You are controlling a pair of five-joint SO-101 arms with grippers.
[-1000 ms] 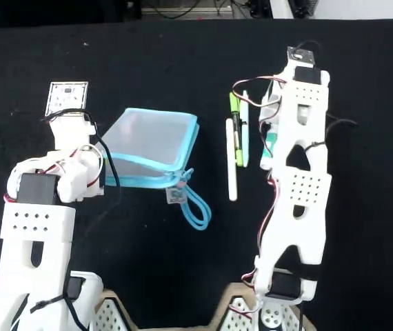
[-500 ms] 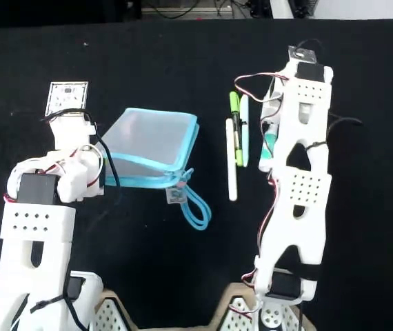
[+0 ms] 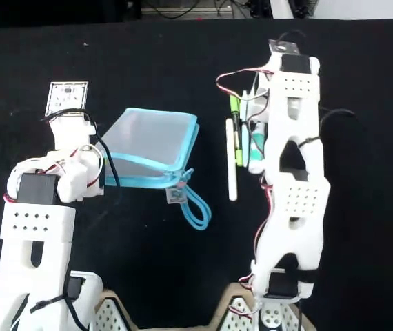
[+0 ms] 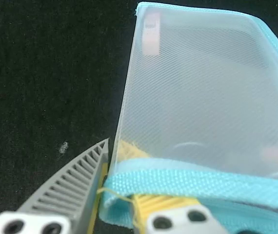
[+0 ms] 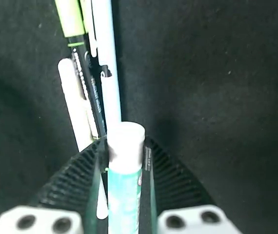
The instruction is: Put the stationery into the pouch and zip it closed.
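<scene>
Your right arm [image 3: 289, 138] is clenching its jaws on a teal tube with a white cap [image 5: 123, 190], a little above the table [image 3: 362, 103] just beside the pens [image 3: 236, 141]. Moving on from here, you are risking a jaw dragging the light-blue pen [image 5: 107, 63] along, or the smooth tube sliding through the jaws. Your left arm [image 3: 58, 179] is pinching the blue mesh pouch [image 3: 152, 138] at its zipper-edge corner. That bite is looking shallow, so the tube pushing in could be pulling the pouch free.

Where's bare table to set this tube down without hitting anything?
Bare table lies right of the right arm, and beyond the pouch toward the far edge. Crowded between pouch and arm: the pens lie there.
</scene>
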